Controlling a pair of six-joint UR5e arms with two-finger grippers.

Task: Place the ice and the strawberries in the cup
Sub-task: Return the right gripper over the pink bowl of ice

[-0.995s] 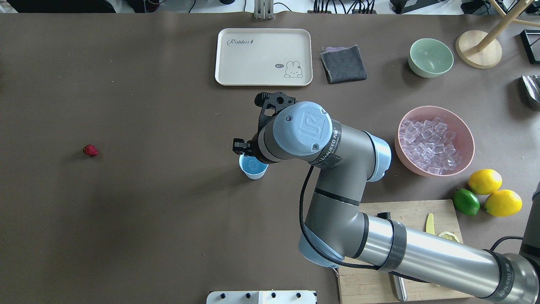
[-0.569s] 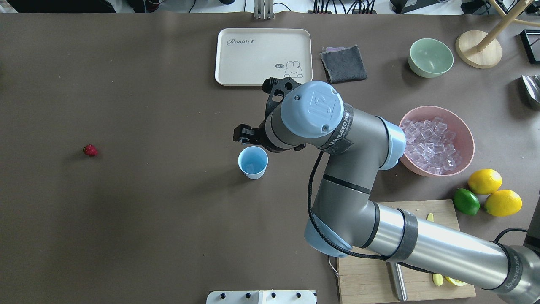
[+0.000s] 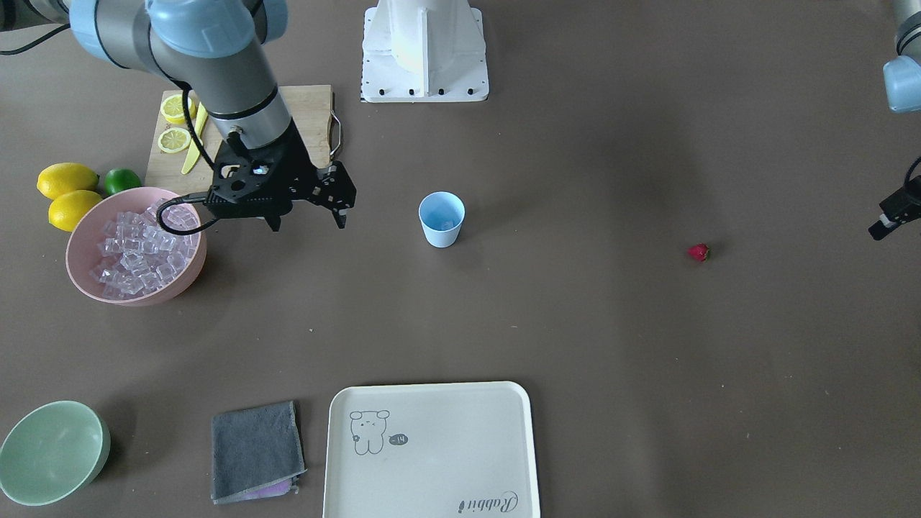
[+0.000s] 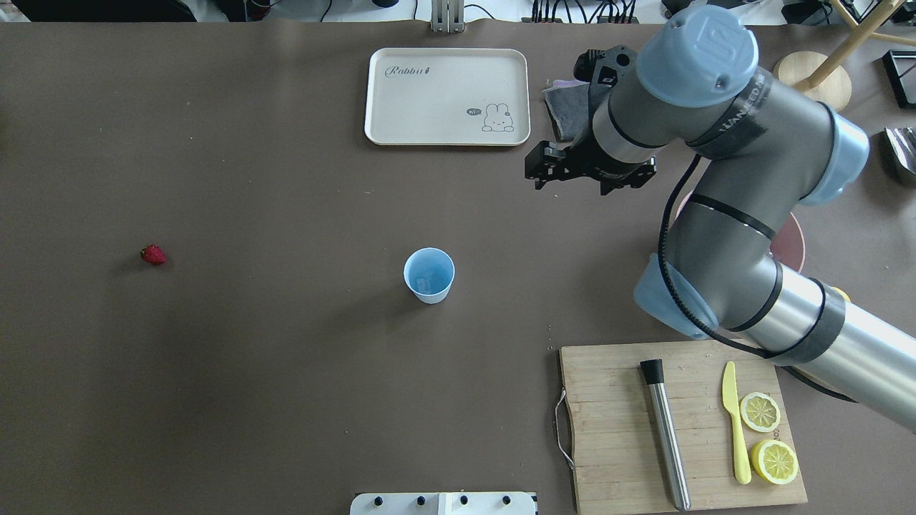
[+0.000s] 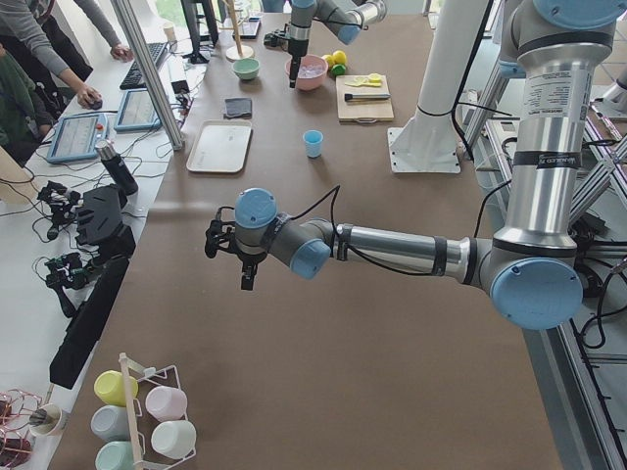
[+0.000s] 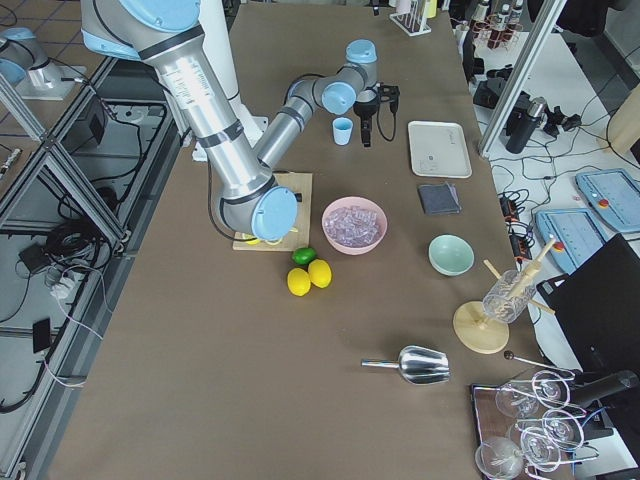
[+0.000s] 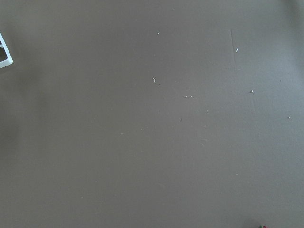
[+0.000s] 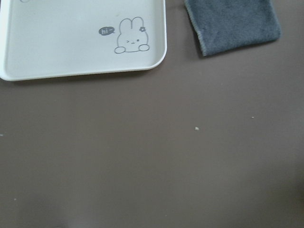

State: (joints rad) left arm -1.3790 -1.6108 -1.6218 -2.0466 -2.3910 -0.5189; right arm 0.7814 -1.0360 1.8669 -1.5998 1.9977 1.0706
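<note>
The ice lies heaped in the pink bowl at the right end of the desk, just right of the right tool, which hangs released and empty between bowl and cup. The strawberry sits far left, nearer the left tool, which hangs empty, though whether it is open or closed I cannot tell.

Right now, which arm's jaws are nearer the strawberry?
Left. The left arm has its jaws a short way past the strawberry, away from the cup; the right arm has its jaws beyond the cup, by the pink bowl.
</note>
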